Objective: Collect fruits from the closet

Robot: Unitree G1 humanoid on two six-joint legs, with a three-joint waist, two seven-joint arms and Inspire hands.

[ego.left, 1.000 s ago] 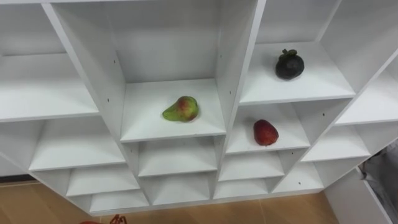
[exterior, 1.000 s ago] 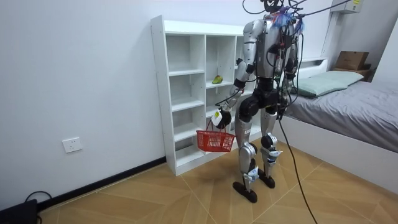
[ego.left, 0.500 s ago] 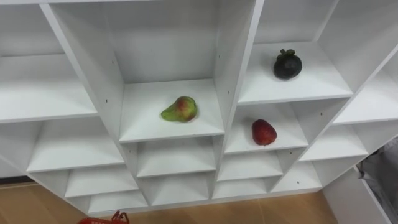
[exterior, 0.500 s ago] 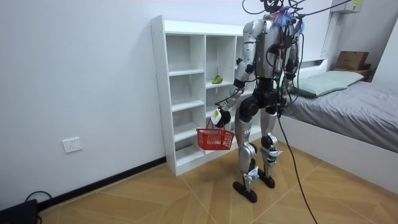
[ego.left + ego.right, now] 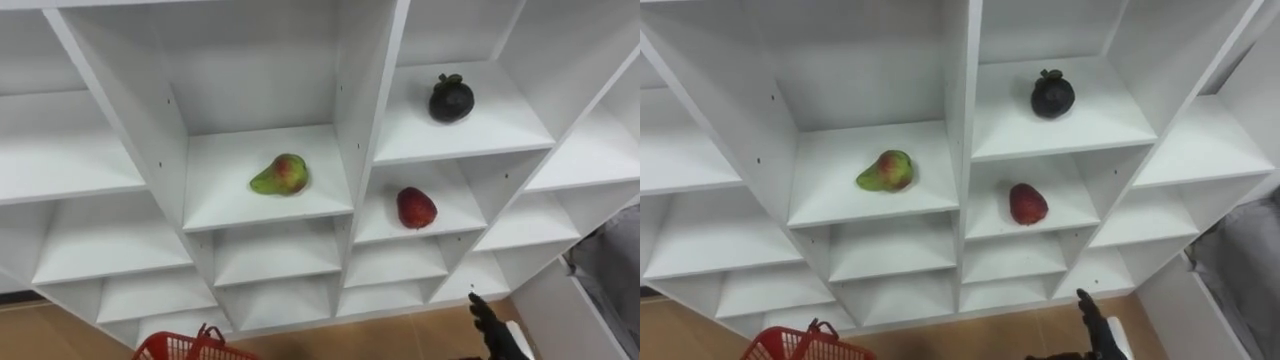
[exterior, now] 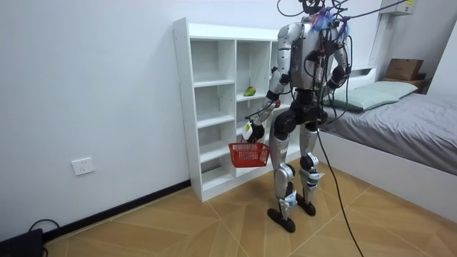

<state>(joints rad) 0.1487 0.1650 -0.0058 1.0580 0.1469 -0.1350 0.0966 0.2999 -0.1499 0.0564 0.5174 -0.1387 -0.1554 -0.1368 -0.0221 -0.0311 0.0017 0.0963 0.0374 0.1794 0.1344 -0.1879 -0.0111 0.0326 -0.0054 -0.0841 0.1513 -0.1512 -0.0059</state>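
Pear [image 5: 280, 175]: one, green with a red blush. It lay on its side in a middle compartment of the closet [image 5: 360, 90], near the eye view's centre.
Mangosteen [image 5: 451, 98]: one, dark. It sat at 2 o'clock from the pear, in the next column.
Red fruit [image 5: 416, 208]: one. It sat at 4 o'clock from the pear, in the compartment directly beneath the mangosteen.
Handling: all three were judged light, firm-skinned and easily bruised. Being rounded, they were apt to roll. Each was best taken in a gentle wrap round its widest part, the pear at its fat end.
Count: three fruits, none yet collected; one basket; one closet.
Basket [image 5: 195, 347]: red, at 7 o'clock on the eye view's lower edge.
Left hand [image 6: 250, 130]: its fingers were curled round the basket's handle, and the basket hung below it.
Right hand [image 5: 488, 320]: at 5 o'clock, below the shelves. Its fingers were straight, held nothing and were well apart from every fruit.
Stance: the robot stood facing the closet, with the bed [image 6: 400, 114] at the room view's right.
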